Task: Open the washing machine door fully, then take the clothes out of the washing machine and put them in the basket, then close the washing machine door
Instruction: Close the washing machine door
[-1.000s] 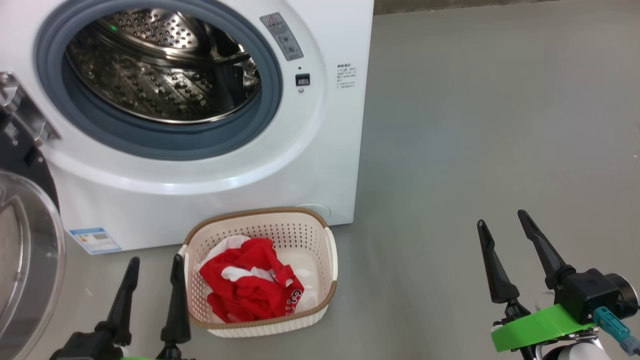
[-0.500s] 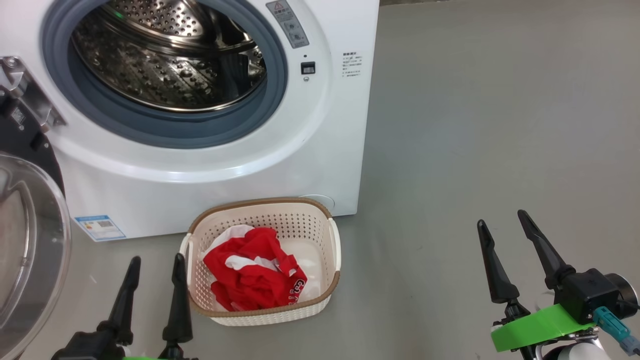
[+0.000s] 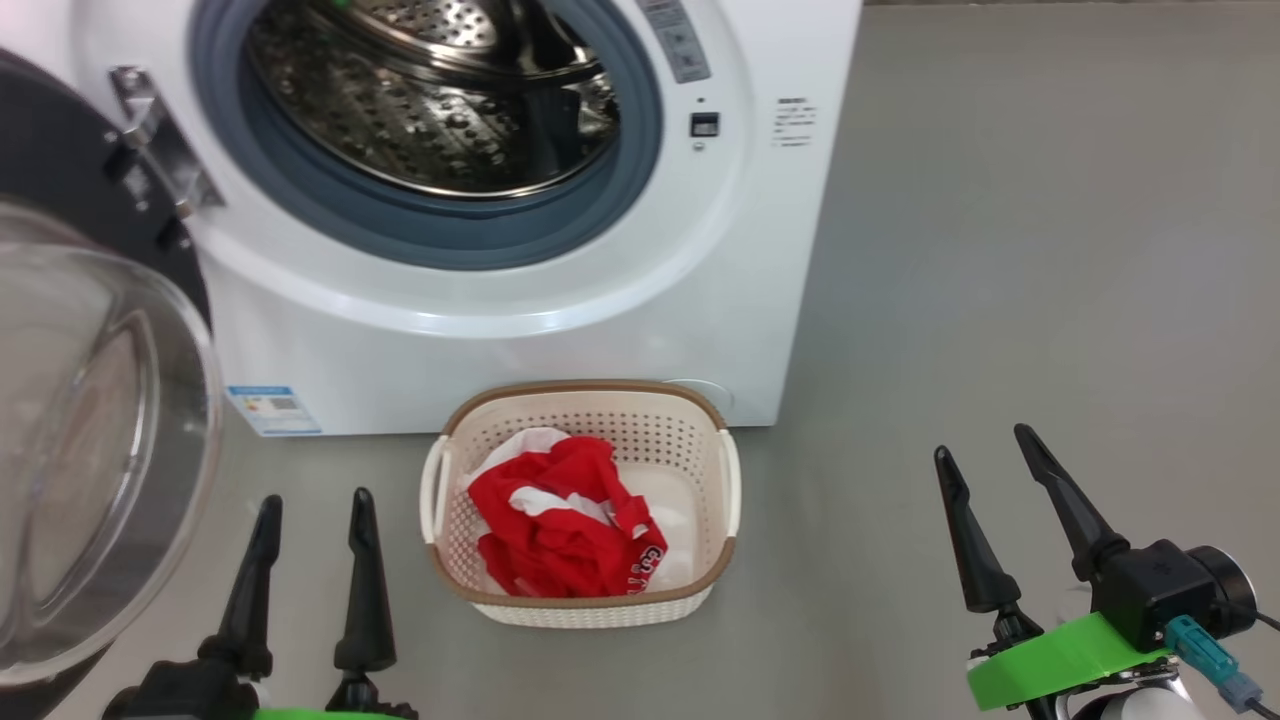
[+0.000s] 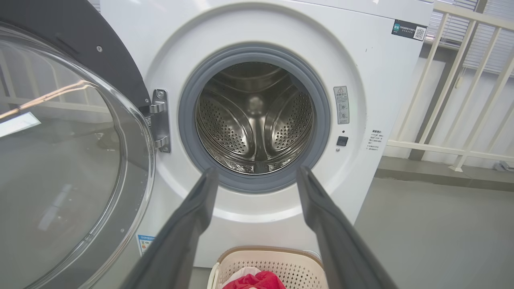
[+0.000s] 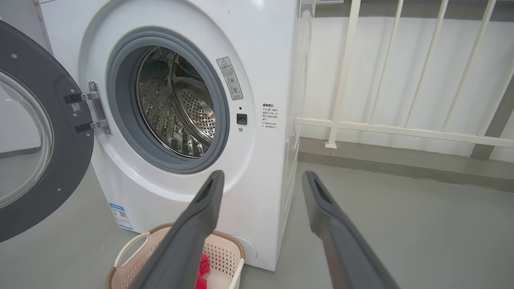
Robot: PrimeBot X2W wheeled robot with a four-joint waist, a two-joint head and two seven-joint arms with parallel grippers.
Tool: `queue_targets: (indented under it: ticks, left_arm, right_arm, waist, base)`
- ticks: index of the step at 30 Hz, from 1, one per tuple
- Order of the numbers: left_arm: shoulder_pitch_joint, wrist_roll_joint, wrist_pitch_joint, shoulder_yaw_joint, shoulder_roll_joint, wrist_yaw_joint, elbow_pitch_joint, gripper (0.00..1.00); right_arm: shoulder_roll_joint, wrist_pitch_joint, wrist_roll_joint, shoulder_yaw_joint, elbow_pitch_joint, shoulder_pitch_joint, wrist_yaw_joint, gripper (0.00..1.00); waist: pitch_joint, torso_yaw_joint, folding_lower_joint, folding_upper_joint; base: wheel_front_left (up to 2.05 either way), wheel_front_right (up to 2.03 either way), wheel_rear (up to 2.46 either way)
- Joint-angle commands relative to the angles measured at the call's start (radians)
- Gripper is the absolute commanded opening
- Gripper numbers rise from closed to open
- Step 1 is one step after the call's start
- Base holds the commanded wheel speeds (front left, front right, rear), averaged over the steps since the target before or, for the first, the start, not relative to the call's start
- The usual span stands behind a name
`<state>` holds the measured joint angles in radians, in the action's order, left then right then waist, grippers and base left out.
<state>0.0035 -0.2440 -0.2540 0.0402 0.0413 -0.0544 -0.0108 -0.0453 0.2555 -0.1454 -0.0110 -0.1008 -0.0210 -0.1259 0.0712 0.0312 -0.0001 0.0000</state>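
In front of the washing machine [image 3: 520, 330], close against the foot of its white front panel, the basket [image 3: 585, 388] stood on the grey floor [image 3: 1000, 250]. The clothes [image 3: 560, 525] lay bunched inside it, red with white patches. The washing machine door [image 3: 100, 450] hung swung wide out at the machine's left side on a metal hinge [image 3: 160, 150], its clear bowl window bulging toward the robot. Behind the machine's grey seal the perforated steel drum [image 3: 440, 100] stood exposed and shining. The left gripper [image 3: 316, 497] hovered before the machine's lower left corner, below the small blue label [image 3: 272, 410]. Its two dark fingers were spread apart, clasped nothing and pointed at the machine's front. The right gripper [image 3: 981, 441] hovered well off the machine's right side over bare floor, its fingers likewise parted with nothing between them. From the right wrist, a pale railing [image 5: 401, 130] ran beyond the machine's right side.
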Motion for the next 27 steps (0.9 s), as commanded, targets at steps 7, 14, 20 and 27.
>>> queue_targets:
  ticks: [7,14,20,27]
  left_arm:
    - [-0.008,0.016,-0.008,-0.001,0.009,-0.049,-0.06,1.0]
    - [0.0,0.023,-0.008,0.002,0.011,-0.062,-0.065,1.0]
    - [0.009,0.031,-0.001,0.003,0.016,-0.076,-0.074,1.0]
    - [0.018,0.035,0.009,0.008,0.017,-0.09,-0.091,1.0]
  right_arm:
    - [-0.005,0.006,0.036,-0.044,0.018,-0.031,-0.005,1.0]
    - [-0.005,0.006,0.041,-0.056,0.022,-0.039,-0.005,1.0]
    - [-0.005,0.006,0.035,-0.078,0.02,-0.039,-0.005,1.0]
    - [-0.005,0.006,0.037,-0.095,0.025,-0.04,-0.005,1.0]
  waist:
    - [-0.008,0.152,0.0001,0.0]
    - [-0.012,0.243,0.0001,0.0]
    - [-0.027,0.325,0.0001,0.0]
    - [-0.032,0.403,0.0001,0.0]
  base:
    - [0.0,0.0,0.0]
    - [0.0,0.0,0.0]
    - [0.0,0.0,0.0]
    - [0.0,0.0,0.0]
